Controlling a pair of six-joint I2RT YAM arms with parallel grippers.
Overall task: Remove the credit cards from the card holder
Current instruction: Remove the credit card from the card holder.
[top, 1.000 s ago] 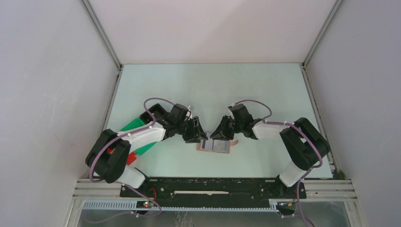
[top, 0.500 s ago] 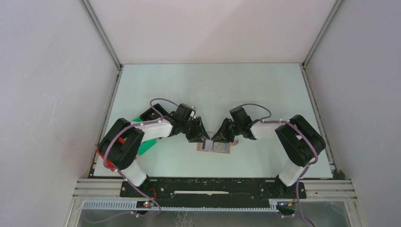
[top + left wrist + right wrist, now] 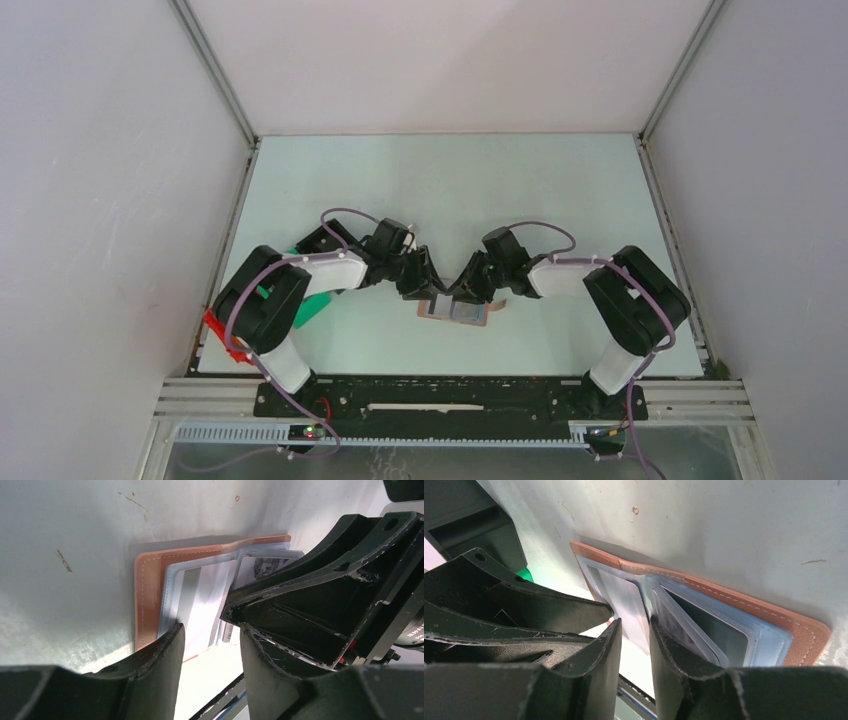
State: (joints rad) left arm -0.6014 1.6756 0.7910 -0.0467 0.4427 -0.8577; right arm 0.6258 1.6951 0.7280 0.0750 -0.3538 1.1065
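- The table [image 3: 440,180] is pale green-white. The wrist views show a few brown scratches and specks on it.
- White walls [image 3: 100,200] close it in at the far edge and both sides, with metal frame posts [image 3: 215,70] in the far corners.
- A green bin [image 3: 310,308] and a red bin [image 3: 222,332] sit by the table's left edge, mostly hidden under the left arm.
- The card holder [image 3: 455,310] lies opened flat near the middle of the table's near edge. Its tan outer skin is down and its blue-grey inner panels face up.
- The credit cards [image 3: 200,595] are in the holder's pockets: a pale one with a grey stripe, and beside it a printed one partly hidden by the right gripper's finger. The right wrist view shows a dark card [image 3: 704,625] behind a clear window.
- The left gripper [image 3: 425,285] is at the holder's left half. Its jaws are apart and the holder's edge shows through the gap, with nothing clamped between the fingers [image 3: 167,645].
- The right gripper [image 3: 466,292] meets it from the right, and the two nearly touch above the holder.
- Its fingers [image 3: 614,640] stand a narrow gap apart, over the holder's middle fold. I cannot tell whether they pinch a panel.
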